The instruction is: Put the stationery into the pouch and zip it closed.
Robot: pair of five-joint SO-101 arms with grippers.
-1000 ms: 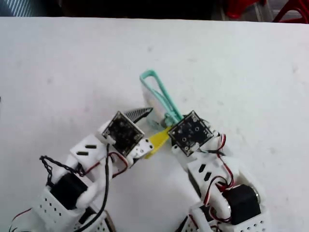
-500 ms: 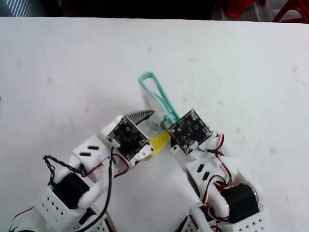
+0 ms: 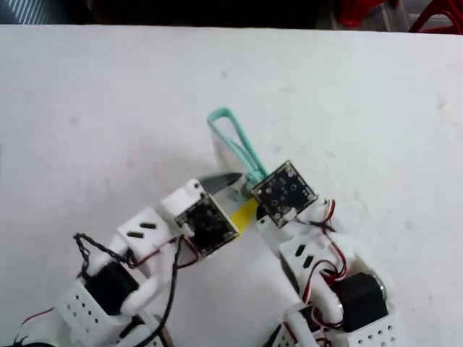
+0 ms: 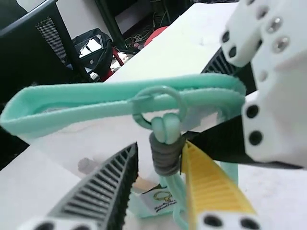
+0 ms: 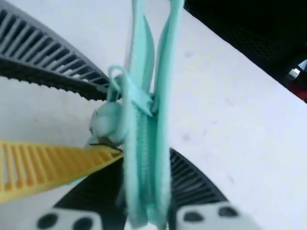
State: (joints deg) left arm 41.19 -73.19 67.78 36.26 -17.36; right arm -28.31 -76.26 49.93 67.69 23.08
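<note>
**Left.** The left gripper point(image 4: 160, 158) stands partly open. Its grey ribbed finger point(image 4: 108, 184) and yellow ribbed finger point(image 4: 208, 184) straddle the zip pull point(image 4: 164, 128), a mint-green ring and knot above a short grey cord sleeve. The yellow finger lies against the sleeve and the grey one stands just beside it, so nothing is gripped.

**Middle.** The clear plastic pouch point(image 3: 228, 149), edged with a mint-green fabric zip band point(image 4: 120, 98), lies on the white table point(image 3: 108, 94) and runs away from the arms. The two sides of the band stand apart at the far end, so the mouth reads as unzipped. What lies inside cannot be made out.

**Right.** The right gripper point(image 5: 144, 182) is closed on the near end of the band, just beside the pull. The fabric is pinched between its dark ribbed fingers point(image 5: 192, 177).

**Step in hand (judgement).** The step is to seize the pull and draw it along the band toward the far end.
- The left fingers should close squarely on the grey sleeve, not on the ring or the fabric beneath.
- The right gripper should act as a firm anchor, so that the pull travels and the pouch does not.
- The draw should follow the line of the band, low and straight. A sideways tug is likely to jam the slider or slip the small pull free.
</note>
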